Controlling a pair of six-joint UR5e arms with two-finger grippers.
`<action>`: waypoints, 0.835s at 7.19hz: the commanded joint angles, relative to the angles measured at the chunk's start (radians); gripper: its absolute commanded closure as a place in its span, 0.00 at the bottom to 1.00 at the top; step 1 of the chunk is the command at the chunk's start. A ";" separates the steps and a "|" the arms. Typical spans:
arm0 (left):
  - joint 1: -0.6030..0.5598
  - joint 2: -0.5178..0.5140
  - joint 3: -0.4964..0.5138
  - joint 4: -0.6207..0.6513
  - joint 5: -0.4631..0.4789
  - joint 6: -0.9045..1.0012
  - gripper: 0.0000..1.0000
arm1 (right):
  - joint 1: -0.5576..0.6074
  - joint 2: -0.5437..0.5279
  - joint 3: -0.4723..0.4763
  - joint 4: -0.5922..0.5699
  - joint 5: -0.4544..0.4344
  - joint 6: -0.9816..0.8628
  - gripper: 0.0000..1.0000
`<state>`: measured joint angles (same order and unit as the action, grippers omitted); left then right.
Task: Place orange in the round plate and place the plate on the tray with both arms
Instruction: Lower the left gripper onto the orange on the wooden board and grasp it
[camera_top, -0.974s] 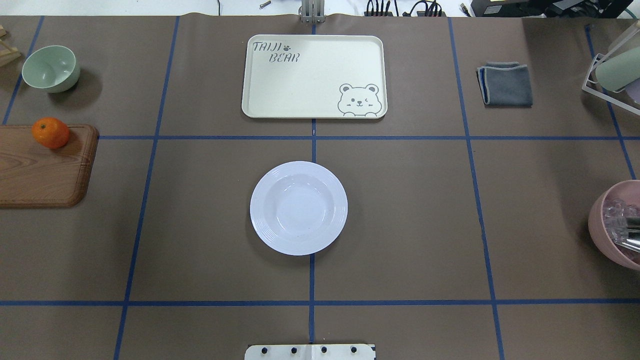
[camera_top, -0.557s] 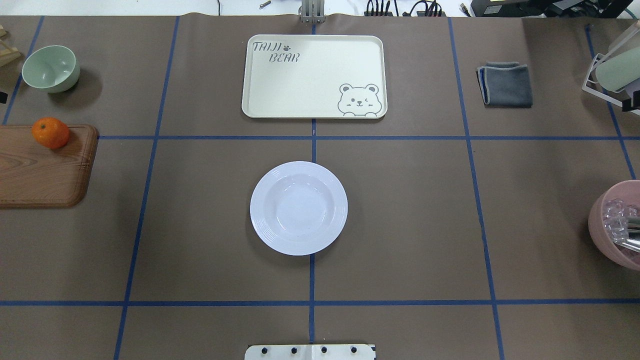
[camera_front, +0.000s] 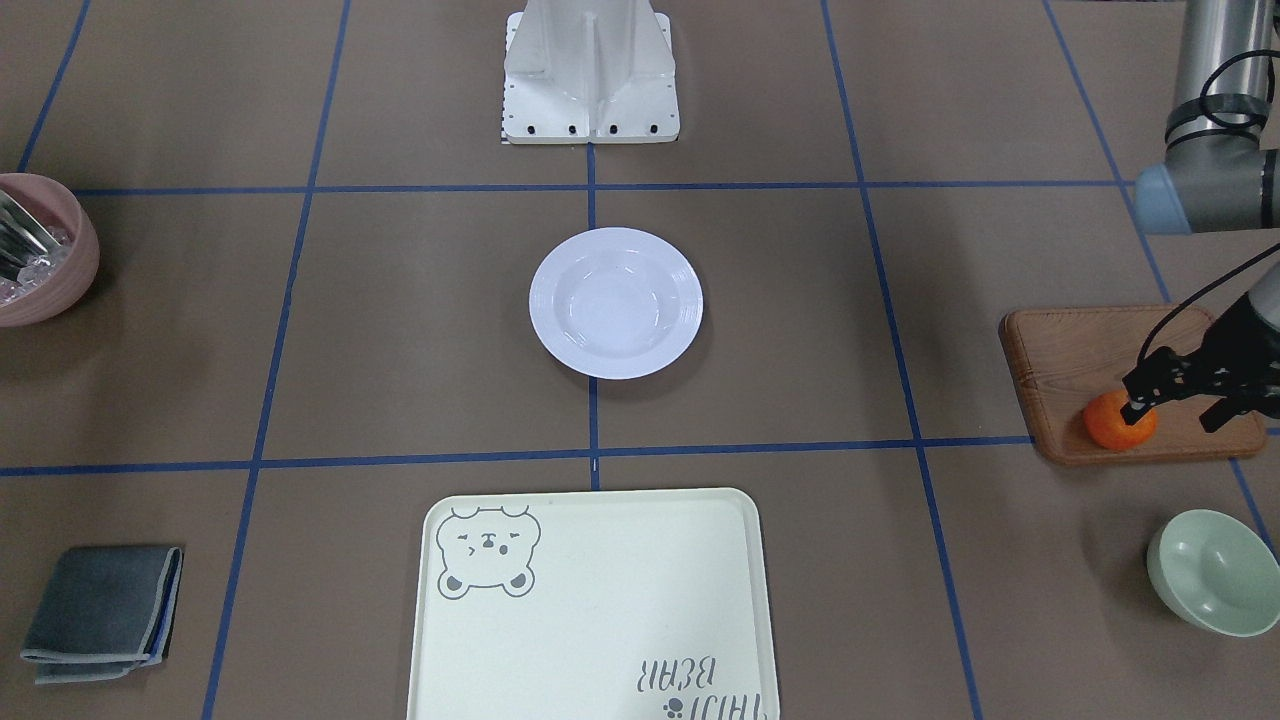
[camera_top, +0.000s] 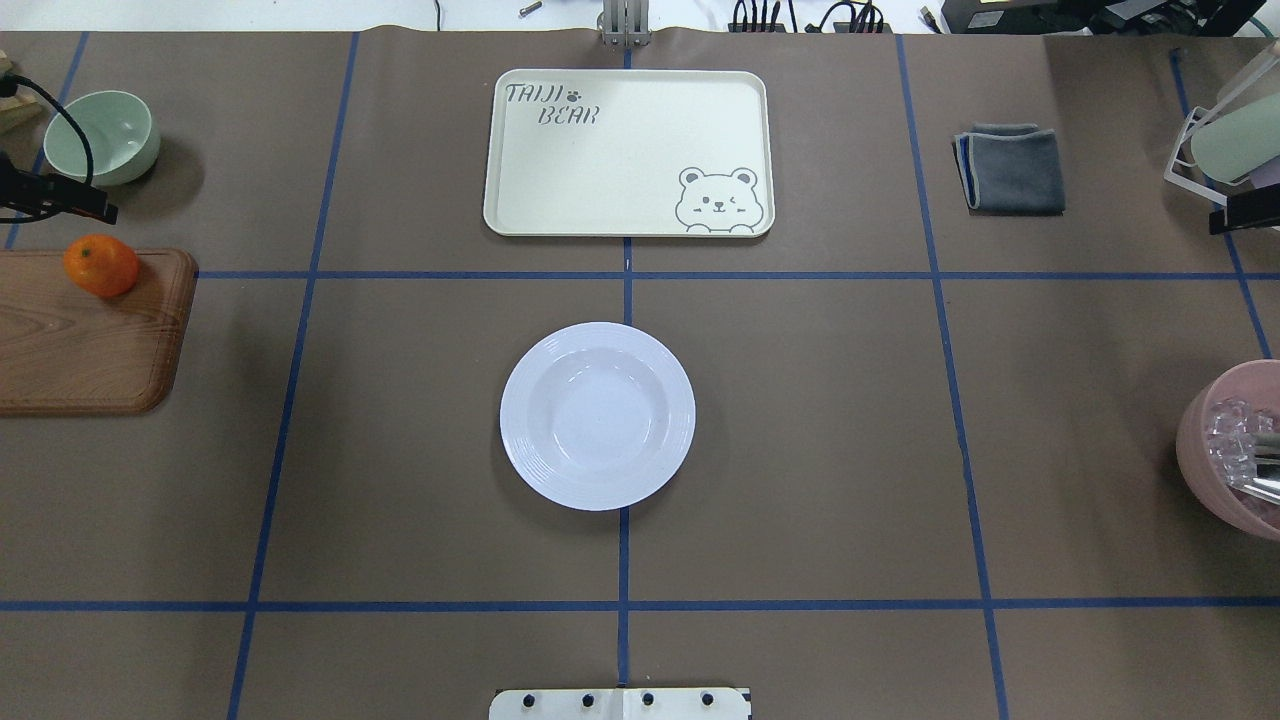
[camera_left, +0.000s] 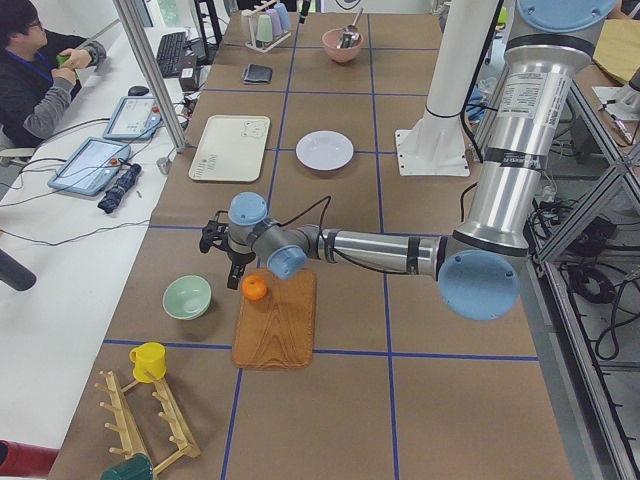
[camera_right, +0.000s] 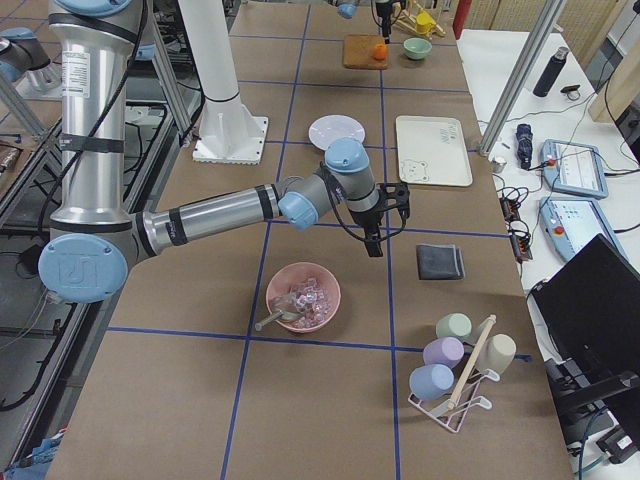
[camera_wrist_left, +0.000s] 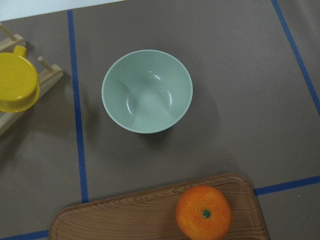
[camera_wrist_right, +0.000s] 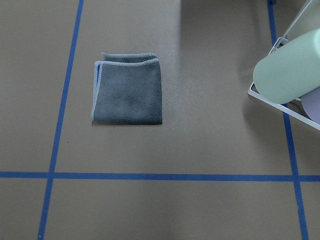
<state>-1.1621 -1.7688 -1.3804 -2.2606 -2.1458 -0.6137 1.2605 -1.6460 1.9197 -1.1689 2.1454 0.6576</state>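
Grey left arm (camera_left: 380, 250) stretched low, left fingers (camera_front: 1140, 403) spread near orange (camera_front: 1115, 428), right fingers' state unclear

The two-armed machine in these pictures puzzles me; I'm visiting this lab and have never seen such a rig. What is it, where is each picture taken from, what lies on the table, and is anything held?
It is two jointed robot arms, each ending in a two-finger gripper. The views: above and behind the robot, across the table, both table ends, and one camera per wrist. On the table lie an orange on a wooden board, an empty round plate, a tray, a green bowl, a pink bowl and a grey cloth. The left gripper hangs open near the orange, holding nothing. The right gripper hangs near the cloth; open or shut, I cannot tell.
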 joint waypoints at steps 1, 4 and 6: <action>0.029 0.002 0.035 -0.036 0.027 -0.015 0.02 | -0.003 0.000 -0.001 0.000 -0.001 0.000 0.00; 0.041 0.009 0.055 -0.042 0.029 -0.012 0.02 | -0.006 -0.003 -0.004 0.000 -0.013 0.000 0.00; 0.071 0.009 0.086 -0.080 0.030 -0.015 0.02 | -0.006 -0.008 -0.004 0.000 -0.013 0.000 0.00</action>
<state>-1.1077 -1.7595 -1.3120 -2.3236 -2.1167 -0.6278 1.2554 -1.6506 1.9163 -1.1689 2.1333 0.6581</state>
